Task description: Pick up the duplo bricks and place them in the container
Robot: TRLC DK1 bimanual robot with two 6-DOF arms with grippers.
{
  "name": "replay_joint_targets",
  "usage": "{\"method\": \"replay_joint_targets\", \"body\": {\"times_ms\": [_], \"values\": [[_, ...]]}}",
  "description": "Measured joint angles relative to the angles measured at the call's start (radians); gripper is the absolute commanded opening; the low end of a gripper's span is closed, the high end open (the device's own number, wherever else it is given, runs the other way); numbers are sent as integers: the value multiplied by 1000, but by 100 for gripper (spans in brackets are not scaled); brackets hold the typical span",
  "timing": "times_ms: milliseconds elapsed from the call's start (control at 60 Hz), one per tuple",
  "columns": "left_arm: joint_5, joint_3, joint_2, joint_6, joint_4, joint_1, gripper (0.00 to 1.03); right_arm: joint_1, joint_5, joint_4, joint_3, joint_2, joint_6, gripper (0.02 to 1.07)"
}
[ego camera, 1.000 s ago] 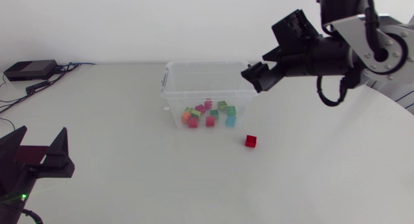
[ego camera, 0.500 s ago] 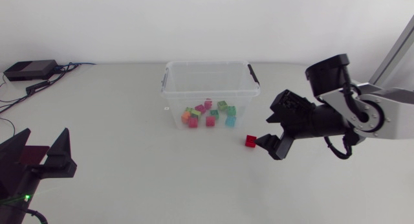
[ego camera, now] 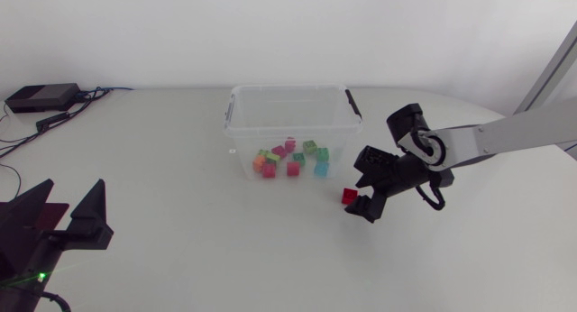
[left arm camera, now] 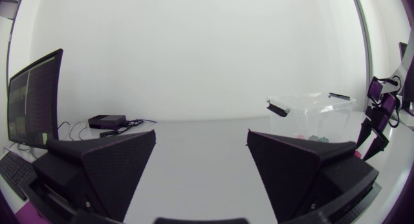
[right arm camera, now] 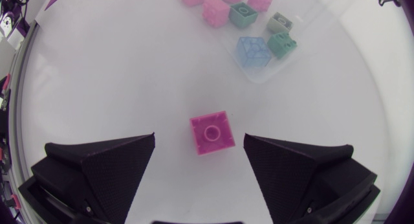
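A lone red duplo brick [ego camera: 350, 197] lies on the white table just in front of the clear plastic container [ego camera: 290, 103], near its right corner. Several coloured bricks [ego camera: 290, 159] lie inside the container. My right gripper [ego camera: 361, 194] hangs low over the red brick, open. In the right wrist view the brick [right arm camera: 211, 133] sits between the spread fingers of the right gripper [right arm camera: 199, 138], untouched, with the container's bricks [right arm camera: 252, 50] ahead. My left gripper [ego camera: 65, 224] stands open and empty at the near left; in the left wrist view the left gripper [left arm camera: 202, 133] looks across at the container [left arm camera: 310, 104].
A black box [ego camera: 41, 97] with cables [ego camera: 90, 97] sits at the table's far left corner. The table's curved edge [ego camera: 541, 141] runs behind my right arm.
My right arm has swung from above the container's right rim down and forward to the red brick. The left gripper has barely shifted.
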Motion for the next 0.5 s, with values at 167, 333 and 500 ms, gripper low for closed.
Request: {"method": "replay_joint_targets", "body": {"times_ms": [167,333,500], "values": [[0,0,0,0,-7,0,99,-16,-11,-17,56,71,-43,101],[0,0,0,0,-37,0,99,-21,-28,-51,73,95,-72,86],[0,0,0,1,-37,10,99,-22,-39,-69,73,95,-92,38]]}}
